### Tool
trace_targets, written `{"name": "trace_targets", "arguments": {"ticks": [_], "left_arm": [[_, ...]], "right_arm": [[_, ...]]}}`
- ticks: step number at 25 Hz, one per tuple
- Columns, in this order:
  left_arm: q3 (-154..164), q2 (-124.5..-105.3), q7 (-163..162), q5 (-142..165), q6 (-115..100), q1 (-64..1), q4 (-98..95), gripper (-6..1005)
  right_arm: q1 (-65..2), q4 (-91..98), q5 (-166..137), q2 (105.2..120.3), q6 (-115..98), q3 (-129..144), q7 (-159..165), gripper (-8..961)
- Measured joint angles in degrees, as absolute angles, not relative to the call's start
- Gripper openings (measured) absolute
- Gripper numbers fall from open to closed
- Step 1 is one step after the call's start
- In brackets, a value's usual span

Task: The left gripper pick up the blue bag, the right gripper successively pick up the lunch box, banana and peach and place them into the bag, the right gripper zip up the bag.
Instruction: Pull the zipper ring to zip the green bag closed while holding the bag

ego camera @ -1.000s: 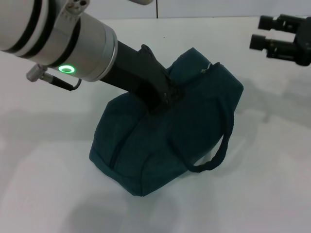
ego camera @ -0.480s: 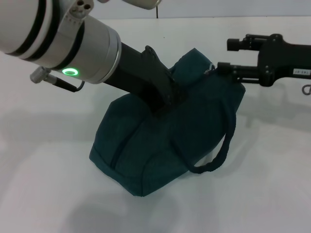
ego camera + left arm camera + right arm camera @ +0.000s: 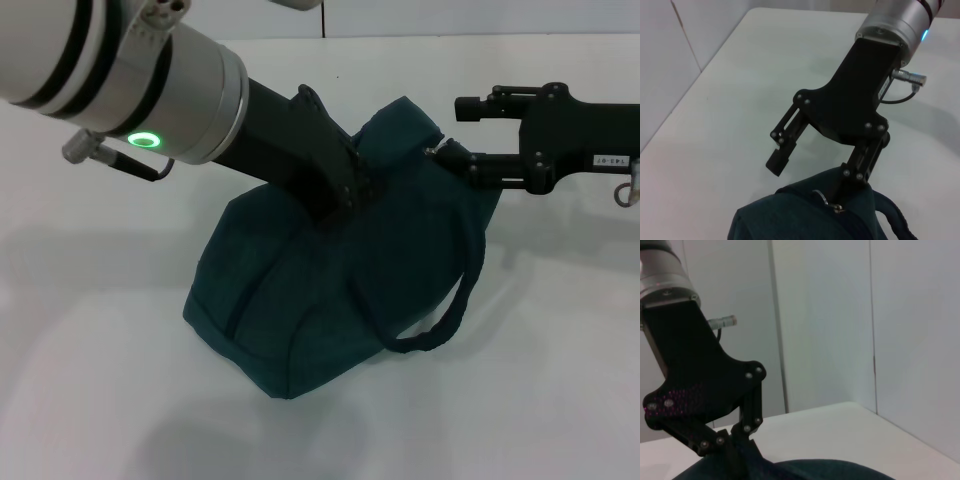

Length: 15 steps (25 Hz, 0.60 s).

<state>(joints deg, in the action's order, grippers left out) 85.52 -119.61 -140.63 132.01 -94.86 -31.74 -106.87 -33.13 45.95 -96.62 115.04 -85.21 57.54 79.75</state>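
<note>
Only 1 bit of print: small white label [image 3: 607, 159] w/ dark characters on the side of the right claw's [image 3: 452, 132] black arm, far right of scene. Too small to read for sure. No other text, brand, no. or sign legible on the blue bag [image 3: 330, 290], on the left claw [image 3: 345, 200] or on the surface [image 3: 560, 380]. Wrist views: no print visible except that same label, in the left one.

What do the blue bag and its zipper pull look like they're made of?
The blue bag looks like soft matte woven fabric: it sags and creases, with a cord-like loop handle. The zipper pull looks metal, a small shiny silver ring, though it is too small to be sure.
</note>
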Motion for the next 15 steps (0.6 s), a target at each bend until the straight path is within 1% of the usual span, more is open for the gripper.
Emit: {"name": "trace_targets", "arguments": {"ticks": [15], "left_arm": [[85.51,-119.61,-140.22,131.99,-94.82,-31.68,-107.04,59]], "right_arm": [[-33.93,47.74,-97.17,115.34,-83.75,60.94,77.92,674]]}}
